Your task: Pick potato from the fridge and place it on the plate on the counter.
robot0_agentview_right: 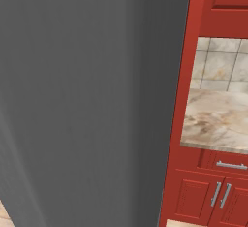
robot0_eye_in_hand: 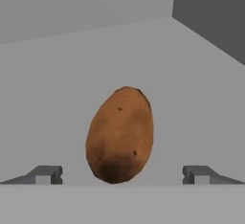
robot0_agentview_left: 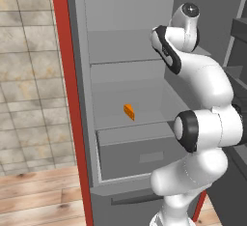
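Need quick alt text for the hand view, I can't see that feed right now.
A brown potato lies on a flat grey fridge shelf, centred between the open gripper, whose two dark fingertips stand wide on either side without touching it. Grey fridge walls close the shelf behind and to the right.

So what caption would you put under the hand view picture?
Open gripper lined up on the brown potato lying on a grey fridge shelf, a fingertip on either side.

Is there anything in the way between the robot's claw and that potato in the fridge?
No. In the hand view the open gripper faces the potato with just bare grey fridge shelf between.
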